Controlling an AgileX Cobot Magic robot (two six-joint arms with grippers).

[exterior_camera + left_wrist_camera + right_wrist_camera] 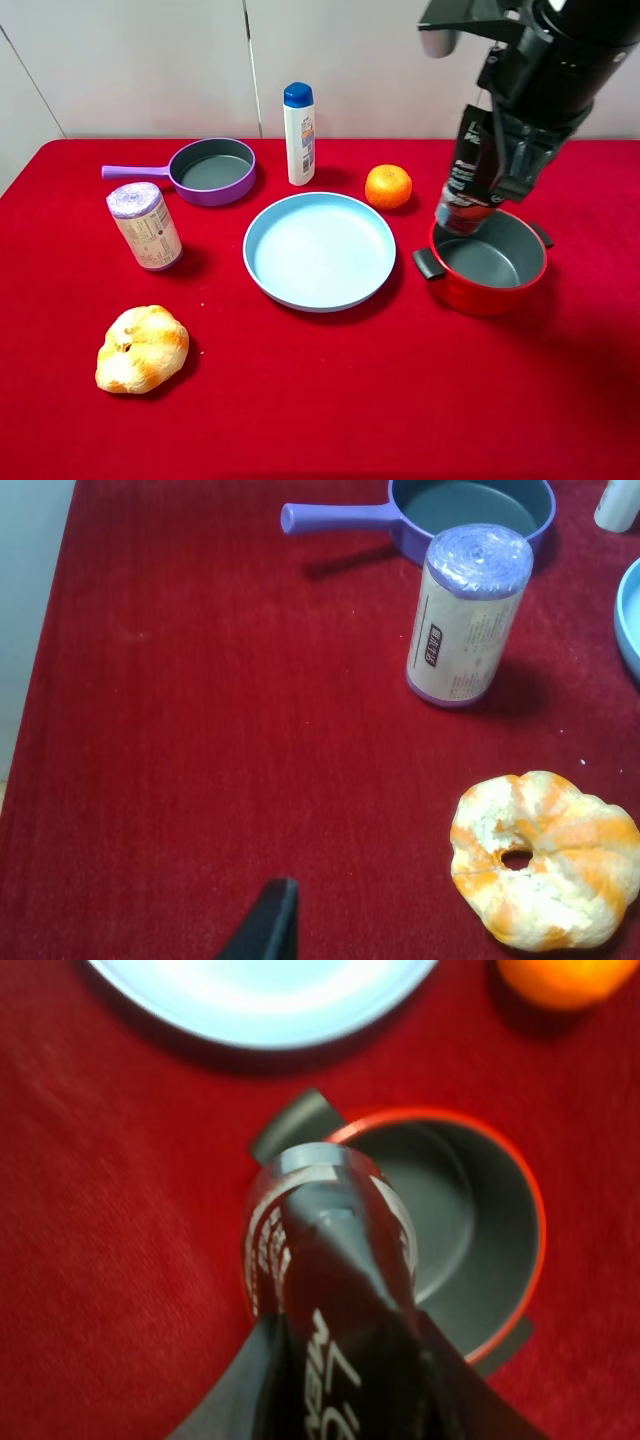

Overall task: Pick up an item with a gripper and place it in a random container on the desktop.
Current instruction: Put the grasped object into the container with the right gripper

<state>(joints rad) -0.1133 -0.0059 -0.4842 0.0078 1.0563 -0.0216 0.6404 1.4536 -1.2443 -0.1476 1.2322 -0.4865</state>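
Observation:
My right gripper (492,165) is shut on the black tube (463,185) with white lettering. It holds the tube upright, cap end down, just above the left rim of the red pot (500,292). In the right wrist view the tube (330,1260) fills the middle between the fingers (235,1395), and the pot's dark grey inside (465,1210) lies below and beside it. Of my left gripper only one black fingertip (270,925) shows, low over bare red cloth. It is out of the exterior high view.
A light blue plate (320,250) lies left of the pot, with an orange (388,186) behind it. A white shampoo bottle (299,134), a purple pan (212,170), a purple-topped canister (146,226) and a bread ring (142,348) stand further left.

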